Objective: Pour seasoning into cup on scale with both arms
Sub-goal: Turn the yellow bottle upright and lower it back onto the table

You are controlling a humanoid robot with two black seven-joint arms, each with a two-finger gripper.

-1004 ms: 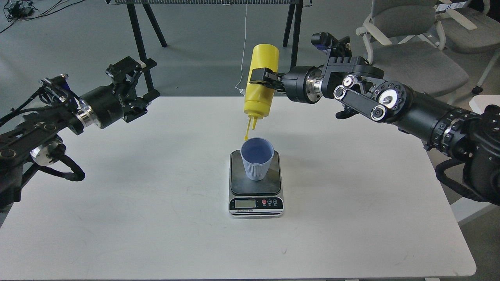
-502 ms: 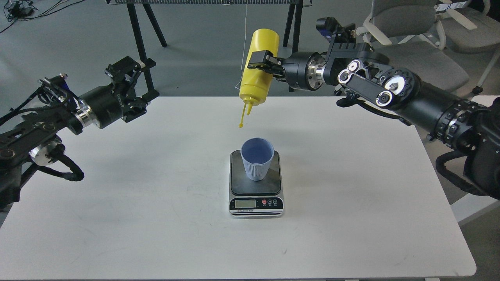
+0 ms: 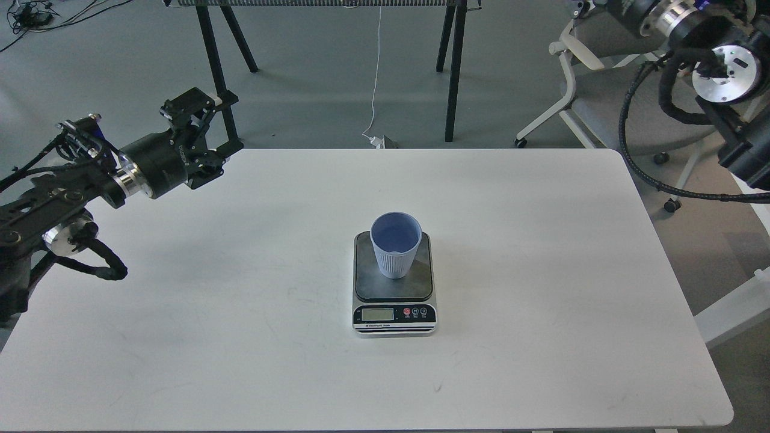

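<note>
The light-blue ribbed cup [image 3: 395, 251] stands upright on the dark plate of the scale [image 3: 420, 286] in the middle of the white table [image 3: 541, 337]. My left gripper [image 3: 204, 135] hovers over the table's far left corner, open and empty, well left of the cup. Only the wrist and cables of my right arm [image 3: 704, 54] show at the top right corner; its gripper is out of view. The yellow seasoning bottle is out of view.
Grey office chairs [image 3: 625, 96] stand beyond the table's far right corner. Black stand legs [image 3: 451, 72] rise behind the far edge, with a white cable hanging between them.
My right arm has lifted up and swung away to the right, carrying the yellow bottle out of the view. The left arm, cup and scale have hardly moved.
</note>
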